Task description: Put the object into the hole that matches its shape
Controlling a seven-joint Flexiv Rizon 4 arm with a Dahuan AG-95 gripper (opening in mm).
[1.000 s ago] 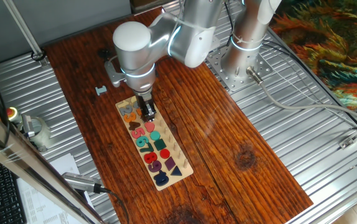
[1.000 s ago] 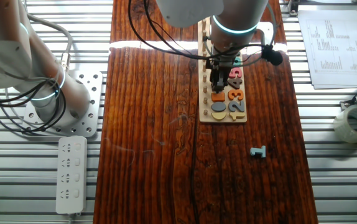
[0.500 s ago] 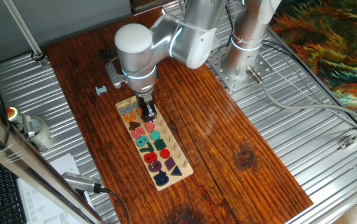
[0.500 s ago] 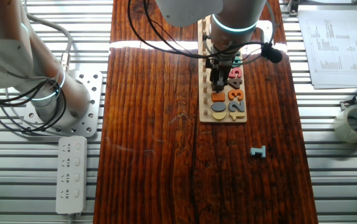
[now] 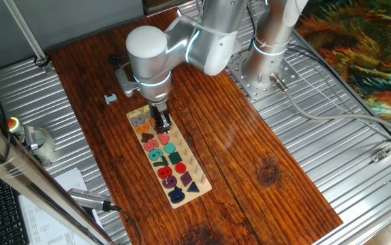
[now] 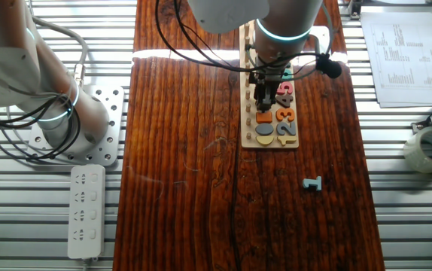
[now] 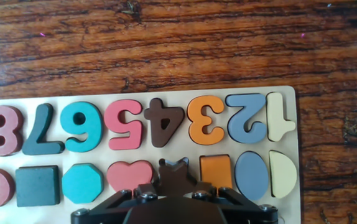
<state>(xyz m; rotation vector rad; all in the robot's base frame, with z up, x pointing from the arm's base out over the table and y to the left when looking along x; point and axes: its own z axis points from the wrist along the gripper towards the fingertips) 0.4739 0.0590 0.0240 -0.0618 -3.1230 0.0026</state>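
Currently: star piece over its slot, misalignment risk

Claw (image 7: 174, 194) clamped on the star (image 7: 173, 174), low over the board (image 7: 284, 99) between heart (image 7: 129, 175) and orange square (image 7: 216, 170). Hole hidden beneath. Risk: rotated points catch the rim, piece rides up.

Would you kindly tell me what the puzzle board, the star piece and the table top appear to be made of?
The puzzle board looks like pale, matte, unpainted wood. The star piece seems to be wood painted or stained dark brown, thick and flat like its neighbours. The table top looks like dark stained wood, with strong grain and a slight sheen.
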